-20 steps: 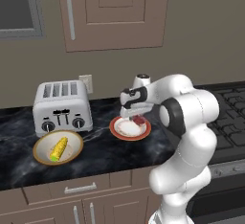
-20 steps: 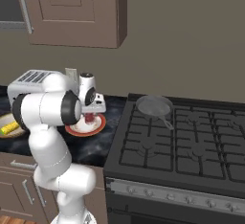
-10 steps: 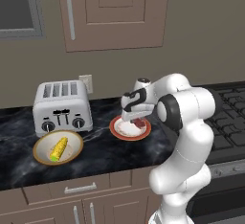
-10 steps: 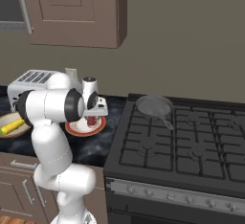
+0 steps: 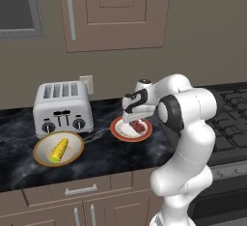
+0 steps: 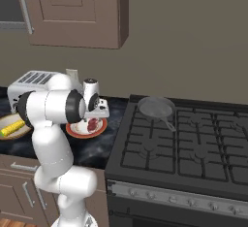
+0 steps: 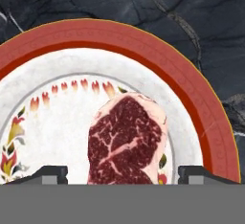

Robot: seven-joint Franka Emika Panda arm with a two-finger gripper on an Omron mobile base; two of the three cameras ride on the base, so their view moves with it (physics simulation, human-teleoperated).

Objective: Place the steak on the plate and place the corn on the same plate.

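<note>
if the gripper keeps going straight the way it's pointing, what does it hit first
Most likely the steak, which lies on the plate directly ahead between the open fingers. How big the gap is cannot be told.

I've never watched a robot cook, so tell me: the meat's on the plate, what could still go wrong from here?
1. The corn lies in a bowl beside the toaster; reaching for it, the arm might bump the toaster.
2. The steak lies between the open fingers of the hand, so a careless lift might drag it.
3. A round cob could roll off the plate.
</note>
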